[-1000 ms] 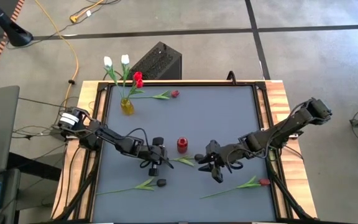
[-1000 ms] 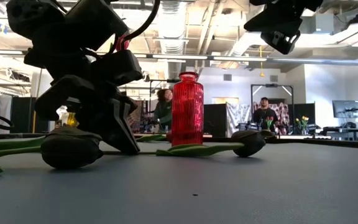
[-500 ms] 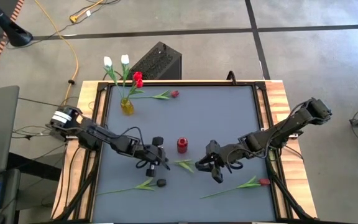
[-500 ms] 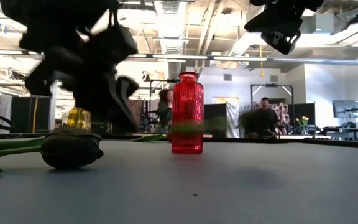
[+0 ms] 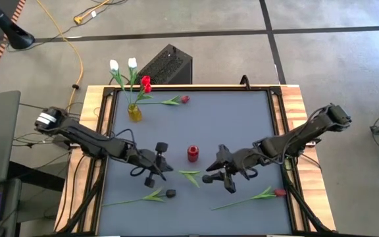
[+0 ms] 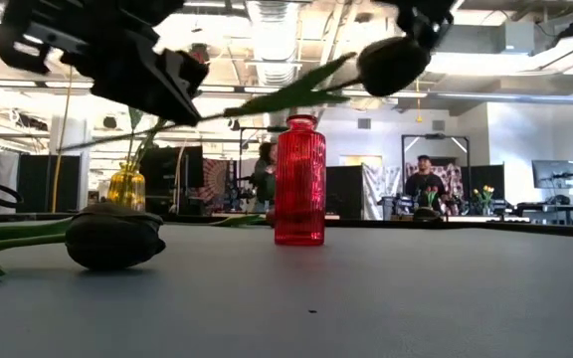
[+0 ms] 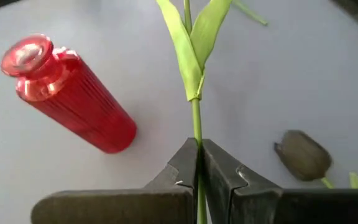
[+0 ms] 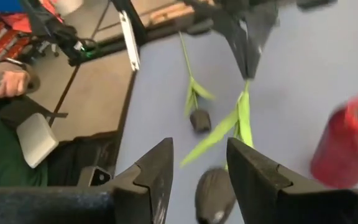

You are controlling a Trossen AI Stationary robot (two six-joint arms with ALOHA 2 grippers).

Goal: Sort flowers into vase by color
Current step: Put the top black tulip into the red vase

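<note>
Pinching a thin green stem between its pressed-together fingers, the left pincer (image 7: 199,180) holds a dark-headed tulip (image 5: 191,176) lifted off the tabletop (image 5: 235,125); in the low view the stem slants upward across the room with the near-black bud (image 6: 394,62) high above the red vase (image 6: 299,179). Just beyond that bud the right pincer (image 5: 217,172) hovers with its fingers (image 8: 157,171) spread, the bud showing between them and, as far as the wrist view lets one judge, not touching either.

The red vase (image 5: 193,153) stands upright at the middle of the tabletop, between the two arms and just behind the lifted flower. A second dark tulip (image 5: 151,195) lies flat near the front left, its bud (image 6: 114,239) resting on the surface close to the low camera. A red tulip (image 5: 258,195) lies at the front right, and another red tulip (image 5: 173,101) lies at the back near the yellow vase (image 5: 134,112), which stands at the back left corner holding two white flowers (image 5: 123,64) and two red ones (image 5: 145,83). Beyond the tabletop, people (image 6: 424,179) stand in the room.
</note>
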